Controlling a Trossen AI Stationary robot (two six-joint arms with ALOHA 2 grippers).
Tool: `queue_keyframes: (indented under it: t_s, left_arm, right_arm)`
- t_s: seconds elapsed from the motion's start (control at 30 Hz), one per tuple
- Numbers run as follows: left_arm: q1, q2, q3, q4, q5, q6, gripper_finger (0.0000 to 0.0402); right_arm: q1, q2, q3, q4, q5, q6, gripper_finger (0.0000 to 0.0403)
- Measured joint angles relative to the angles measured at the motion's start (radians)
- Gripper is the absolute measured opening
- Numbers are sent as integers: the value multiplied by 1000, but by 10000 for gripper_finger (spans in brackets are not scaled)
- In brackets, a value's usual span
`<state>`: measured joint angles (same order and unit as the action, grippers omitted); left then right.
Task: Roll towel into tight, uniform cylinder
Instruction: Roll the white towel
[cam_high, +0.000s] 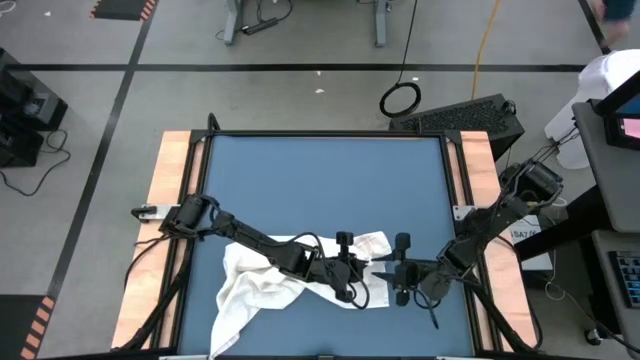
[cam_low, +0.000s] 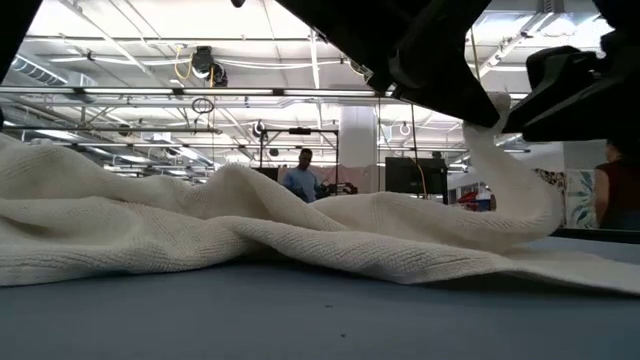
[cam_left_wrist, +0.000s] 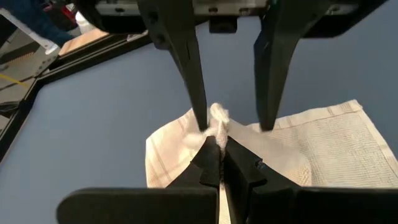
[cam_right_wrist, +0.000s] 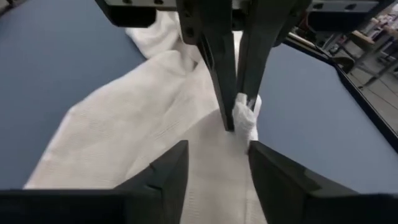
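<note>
Near the front edge of the blue mat (cam_high: 320, 180): towel (cam_high: 260, 285) crumpled, unrolled, pinched mid-handover.

Left gripper (cam_left_wrist: 214, 158) clenched on a small raised peak of cloth, close to the towel's right-hand end. Right gripper (cam_right_wrist: 214, 168) facing it, fingers spread either side of that same peak, touching nothing yet. Judged an early step: gathering and straightening, no roll begun. Next move probably calls for closing the right fingers on the fold beside the left ones, then drawing the cloth flat before any rolling. Towel's near edge cut off at the bottom of the high view; printed mark and checked lines hard to make out; contact under the arms hidden in the low view.
</note>
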<state>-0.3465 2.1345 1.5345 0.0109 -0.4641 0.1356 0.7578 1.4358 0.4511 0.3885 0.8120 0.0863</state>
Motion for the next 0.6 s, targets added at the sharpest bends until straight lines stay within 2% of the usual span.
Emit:
queue_keyframes:
  t_s: [0.33,0.47,0.6]
  left_arm:
    - [-1,0,0,-1,5,-26,20]
    - [-7,0,0,-1,9,-26,20]
    - [-15,0,0,-1,9,-26,21]
  right_arm:
    - [-38,12,0,27,-3,-58,35]
    - [-35,12,0,26,-7,-69,38]
    - [-36,12,0,18,-6,-80,83]
